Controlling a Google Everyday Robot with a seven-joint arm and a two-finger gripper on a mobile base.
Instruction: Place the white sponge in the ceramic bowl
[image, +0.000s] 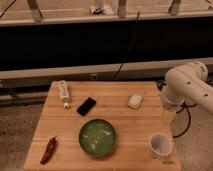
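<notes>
The white sponge (135, 100) lies flat on the wooden table (125, 125), right of centre toward the back. The ceramic bowl (98, 137), green inside with a dark rim, stands near the front middle and looks empty. My white arm (190, 85) comes in from the right. My gripper (170, 116) hangs below it at the table's right edge, to the right of the sponge and apart from it, above and behind the white cup. It holds nothing that I can see.
A white tube with a label (63, 93) lies at the back left, a black phone (86, 106) beside it. A red chili pepper (49, 150) lies at the front left. A white cup (160, 145) stands at the front right. A dark wall and a cable are behind the table.
</notes>
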